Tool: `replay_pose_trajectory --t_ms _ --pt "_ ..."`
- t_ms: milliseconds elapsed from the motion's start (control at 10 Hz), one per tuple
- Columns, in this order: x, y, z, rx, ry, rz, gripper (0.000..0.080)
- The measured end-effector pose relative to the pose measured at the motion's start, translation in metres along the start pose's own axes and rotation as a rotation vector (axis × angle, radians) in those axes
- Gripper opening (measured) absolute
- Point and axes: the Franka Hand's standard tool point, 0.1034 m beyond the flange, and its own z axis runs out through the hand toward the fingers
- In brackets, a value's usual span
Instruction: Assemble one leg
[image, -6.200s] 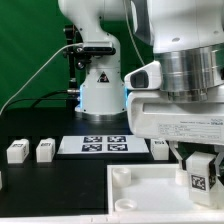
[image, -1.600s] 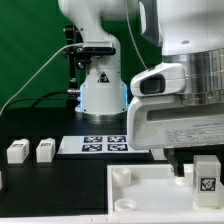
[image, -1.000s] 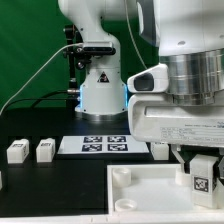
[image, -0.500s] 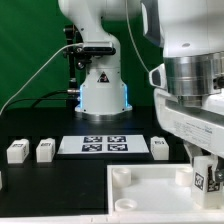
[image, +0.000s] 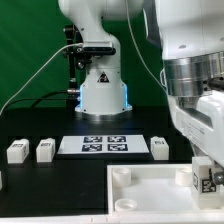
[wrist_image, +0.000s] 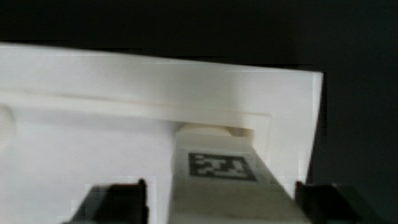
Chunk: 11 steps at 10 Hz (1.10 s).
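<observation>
The leg (image: 205, 180), a small white block with a black-and-white marker, stands upright at the near corner, on the exterior view's right, of the large flat white slab (image: 150, 196). My gripper (image: 205, 170) comes down from above and is opening around it. In the wrist view the leg (wrist_image: 222, 165) fills the space between my two dark fingers (wrist_image: 118, 205), with its marker facing the camera. Its far end meets the slab (wrist_image: 107, 110) at a corner socket. The joint itself is in plain view.
Two loose legs (image: 17, 151) (image: 44, 150) lie on the black table at the exterior view's left, and a third (image: 160, 147) lies beside the marker board (image: 105, 145). The arm's white base (image: 100, 90) stands behind. A raised socket (image: 122, 176) marks the slab's other near corner.
My wrist has turned about the leg, and the hand's body has swung toward the exterior view's right. The leg has stayed at the slab's corner, its marker face turning slightly.
</observation>
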Motion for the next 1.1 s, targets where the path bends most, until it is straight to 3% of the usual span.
replay_pose_trajectory --t_ms 100,200,900,1000,1100 --pt "0.0032 0.0006 -0.0007 0.000 0.000 -0.155 0.0537" --pt "0.0073 0.0011 -0.0013 0.001 0.003 -0.309 0.0617" --pt "0.0127 0.0020 -0.0009 -0.020 0.022 -1.049 0.0645" --pt "0.0118 0.0018 -0.0008 -0.016 0.020 -0.968 0.0536" --pt "0.0113 0.0017 -0.0007 -0.012 0.018 -0.917 0.0536"
